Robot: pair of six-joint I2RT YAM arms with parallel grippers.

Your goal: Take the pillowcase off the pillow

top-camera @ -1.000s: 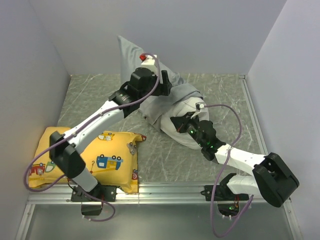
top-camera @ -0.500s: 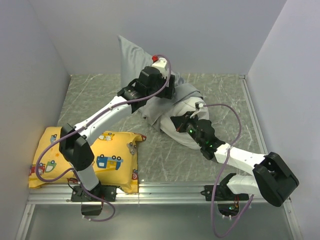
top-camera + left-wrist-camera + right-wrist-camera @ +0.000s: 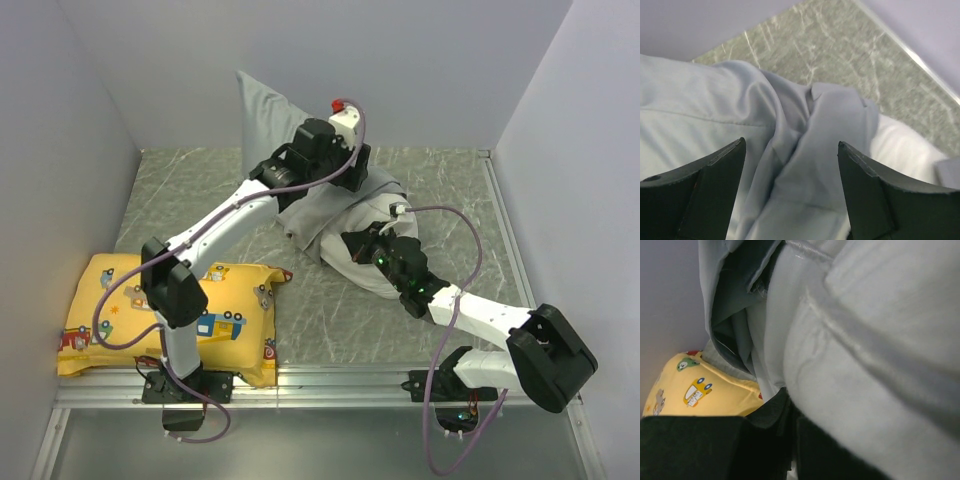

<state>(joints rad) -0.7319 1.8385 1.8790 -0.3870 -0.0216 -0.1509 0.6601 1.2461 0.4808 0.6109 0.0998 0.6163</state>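
Note:
The silver-grey pillowcase (image 3: 265, 110) stands bunched against the back wall, its lower folds (image 3: 715, 100) spread under my left gripper. The white pillow (image 3: 377, 213) sticks out of the cover's near end toward the right arm. My left gripper (image 3: 791, 144) hovers open just above the grey folds, with nothing between its fingers, and the pillow (image 3: 900, 142) shows to its right. My right gripper (image 3: 352, 243) is shut on the pillow's near edge. In the right wrist view the pillow (image 3: 865, 365) fills the right side, the pillowcase (image 3: 722, 300) hangs at the upper left, and the right gripper (image 3: 790, 400) pinches the white cloth.
A yellow cushion (image 3: 230, 310) with a cartoon-vehicle print lies at the front left beside the left arm's base, and also shows in the right wrist view (image 3: 700, 390). White walls close the back and both sides. The marbled tabletop (image 3: 440, 180) lies bare at the back right.
My left arm has swung right and farther back over the pillowcase, still open. The right gripper and the pillow have stayed put.

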